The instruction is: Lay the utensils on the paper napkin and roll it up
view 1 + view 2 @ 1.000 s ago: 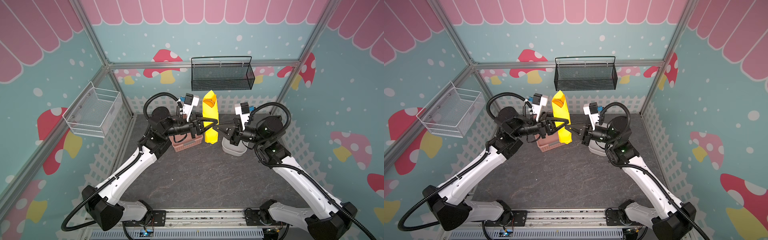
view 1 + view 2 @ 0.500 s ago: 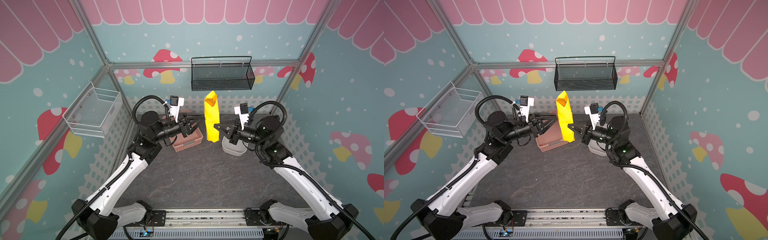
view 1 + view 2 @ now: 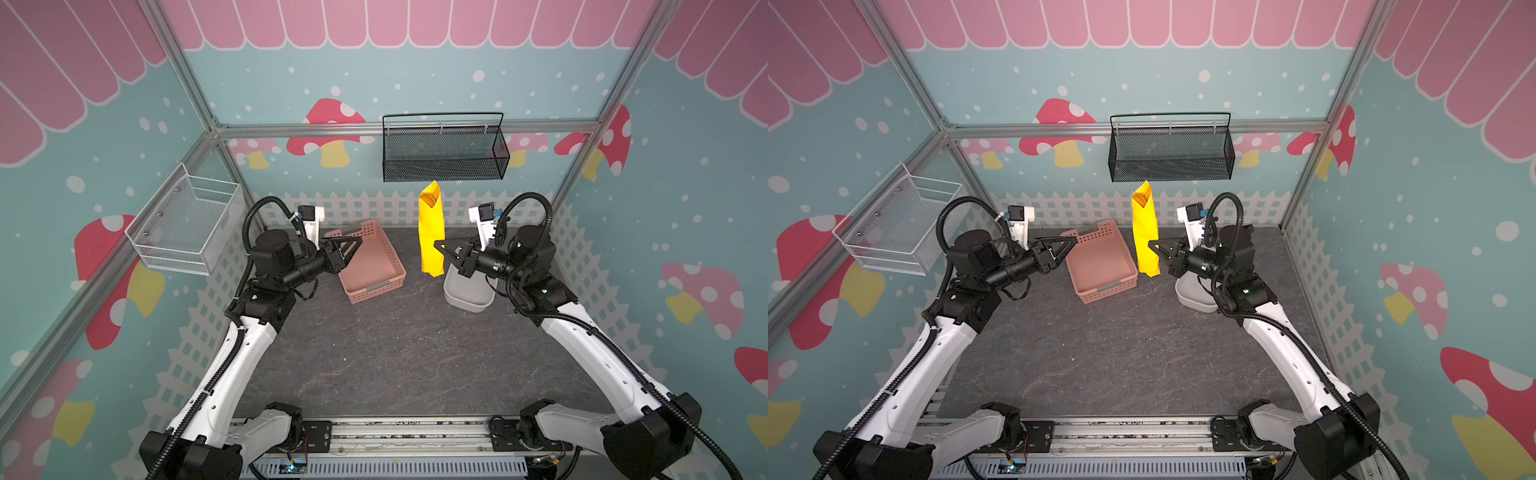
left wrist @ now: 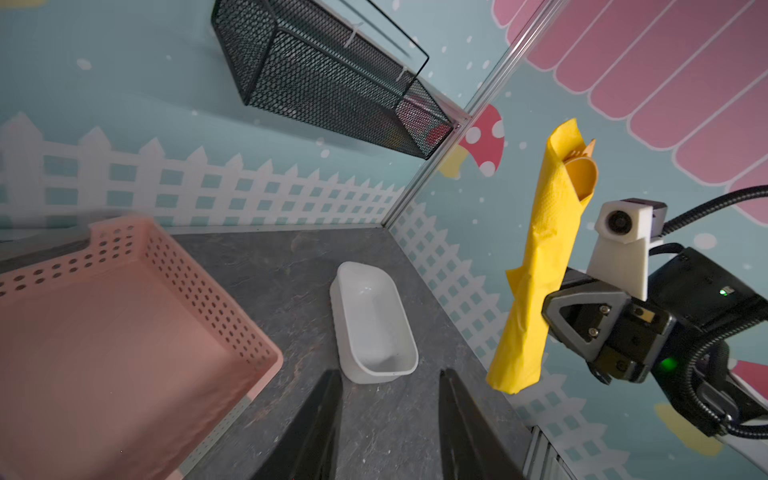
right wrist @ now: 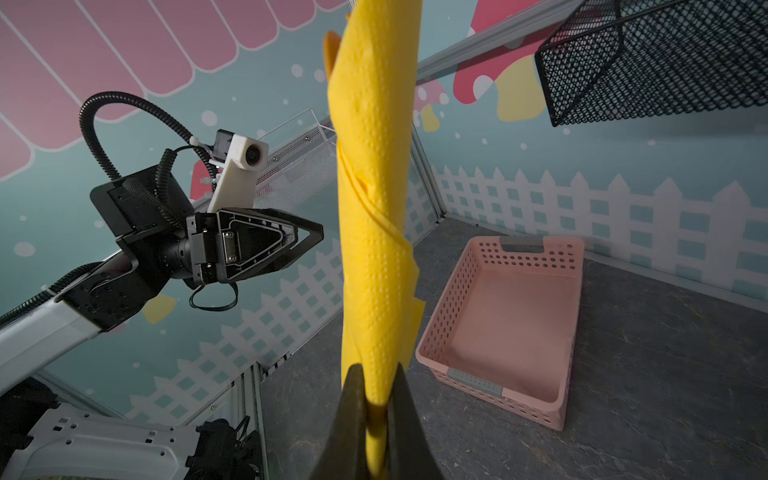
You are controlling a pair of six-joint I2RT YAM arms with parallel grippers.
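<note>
The paper napkin (image 3: 431, 232) (image 3: 1144, 232) is rolled into a yellow tube and held upright in the air above the table's back. The utensils (image 4: 582, 176) are orange and poke out of its upper end, also visible in a top view (image 3: 430, 201). My right gripper (image 3: 437, 244) (image 5: 376, 370) is shut on the lower part of the roll (image 5: 374, 208). My left gripper (image 3: 360, 240) (image 4: 388, 372) hangs over the pink basket, well left of the roll, open with nothing between its fingers.
A pink perforated basket (image 3: 376, 286) sits at the back, left of the roll. A white tub (image 3: 467, 301) lies under my right wrist. A black mesh basket (image 3: 444, 153) hangs on the back wall and a white wire basket (image 3: 187, 228) on the left wall.
My left gripper has let go of the roll, opened and drawn back to the left over the pink basket. The right gripper still holds the roll in about the same place.
</note>
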